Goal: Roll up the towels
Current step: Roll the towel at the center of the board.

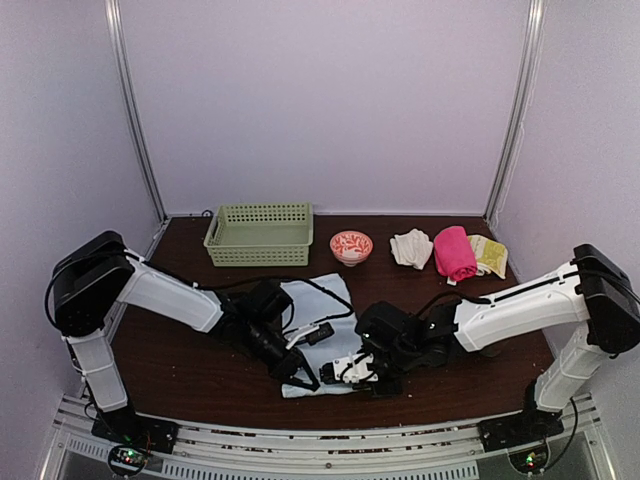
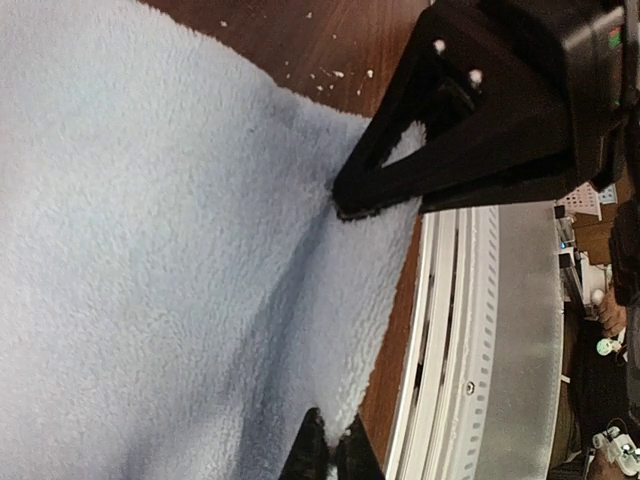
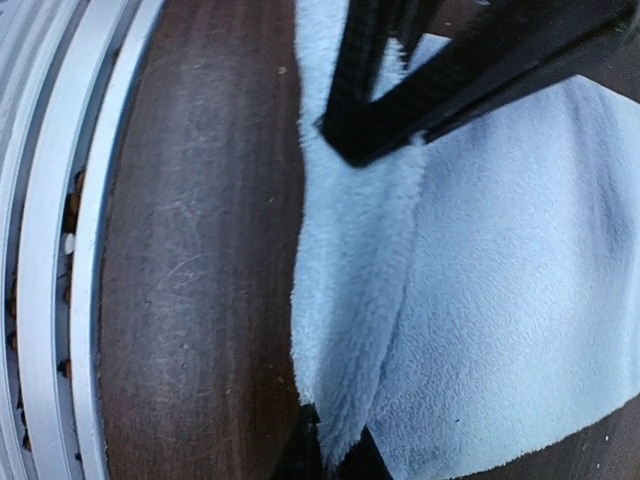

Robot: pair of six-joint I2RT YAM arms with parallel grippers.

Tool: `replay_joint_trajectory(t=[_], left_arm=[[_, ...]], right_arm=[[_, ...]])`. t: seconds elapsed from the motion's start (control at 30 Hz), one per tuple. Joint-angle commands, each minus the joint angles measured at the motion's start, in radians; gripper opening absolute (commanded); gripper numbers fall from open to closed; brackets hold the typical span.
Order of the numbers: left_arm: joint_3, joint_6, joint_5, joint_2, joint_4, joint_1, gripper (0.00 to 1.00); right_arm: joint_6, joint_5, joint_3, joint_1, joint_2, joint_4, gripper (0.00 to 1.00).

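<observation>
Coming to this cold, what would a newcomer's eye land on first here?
The left gripper and right gripper meet at the near hem of the pale blue towel, both pinching it, by the near edge of the table. Next comes the bright pink cloth at the back right, between a crumpled off-white towel and a yellow cloth.

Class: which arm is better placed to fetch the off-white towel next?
Right, probably: the off-white towel lies back right, on its side. Both the right gripper and left gripper are shut on the near edge of the pale blue towel, so neither is free.
</observation>
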Motion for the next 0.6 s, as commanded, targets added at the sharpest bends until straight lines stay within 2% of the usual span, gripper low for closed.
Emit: replay_joint_trajectory(t=[0.0,0.3,0.57], left_arm=[[0.045,0.069,0.074,0.01,-0.094,0.026,0.0],[0.119,0.097,0.163,0.152,-0.187,0.059,0.0],[0.108,0.019,0.213,0.201,-0.094,0.117,0.0]], right_arm=[[-0.056,-0.189,0.027,-0.046,-0.02,-0.15,0.0],[-0.14,-0.502,0.126,-0.225,0.136,-0.355,0.0],[-0.25,-0.653,0.276,-0.338,0.381,-0.59,0.0]])
